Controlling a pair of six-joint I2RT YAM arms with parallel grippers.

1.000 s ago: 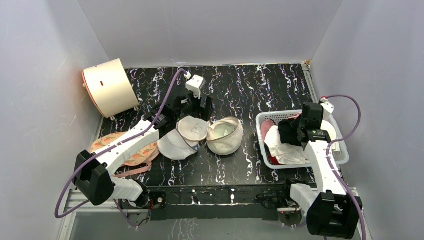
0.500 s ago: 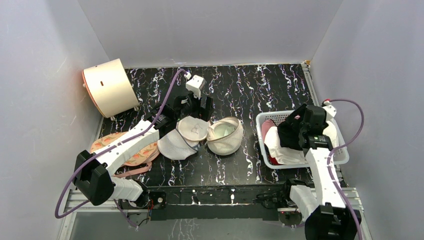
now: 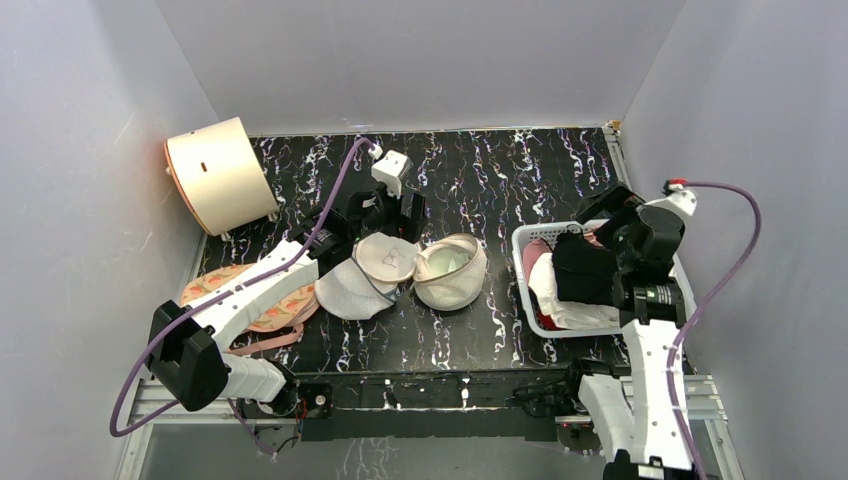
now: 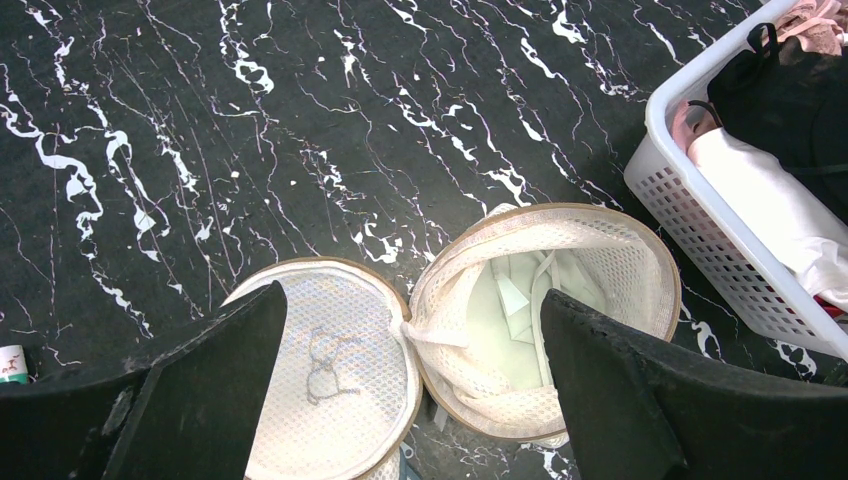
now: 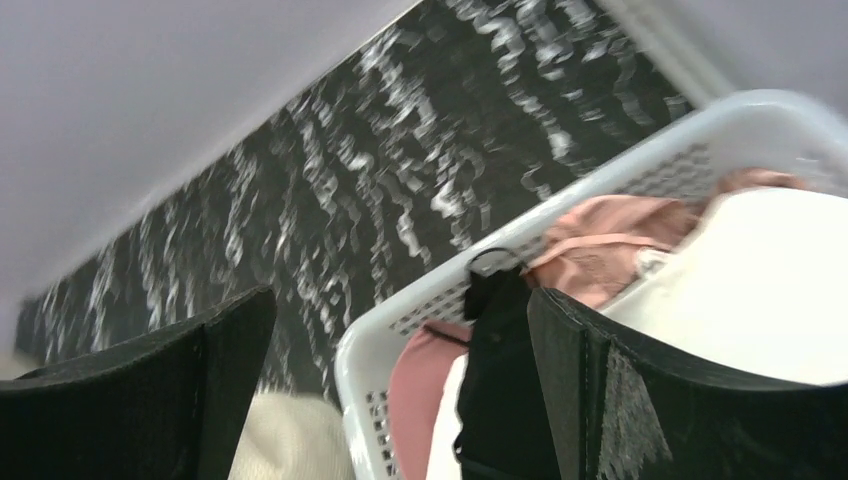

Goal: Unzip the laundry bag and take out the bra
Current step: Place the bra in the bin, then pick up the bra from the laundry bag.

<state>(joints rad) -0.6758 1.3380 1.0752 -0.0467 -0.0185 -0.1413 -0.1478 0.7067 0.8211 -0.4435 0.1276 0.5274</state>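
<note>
- Over the white basket (image 3: 518, 262), on the right side of the black marbled table (image 3: 520, 170), the right gripper (image 3: 608, 207) stands with its fingers spread wide and nothing between them. A second ago they were clenched, low among the clothes.
- That arm has also lifted and swung back toward the far right corner, clear of the basket's contents.
- Bra (image 3: 565, 300): black, lying loose in the basket over pink garments (image 3: 537, 250). No finger touches it.
- Laundry bag (image 3: 450, 270): at mid-table, unzipped, mouth gaping upward. Its round lid (image 3: 385, 258), which bears the line drawing, is folded back to the left.
- Pale strips show inside the bag in the left wrist view. Whether they are lining or cloth cannot be told.
- Left gripper (image 3: 388, 212): hovering just behind the bag, fingers released and empty, unmoved over the same second.
- Reading: the release marks the bra's delivery into the basket. With the bag open and the bra out, the task appears complete. Probably only the arms' retreat remains.
</note>
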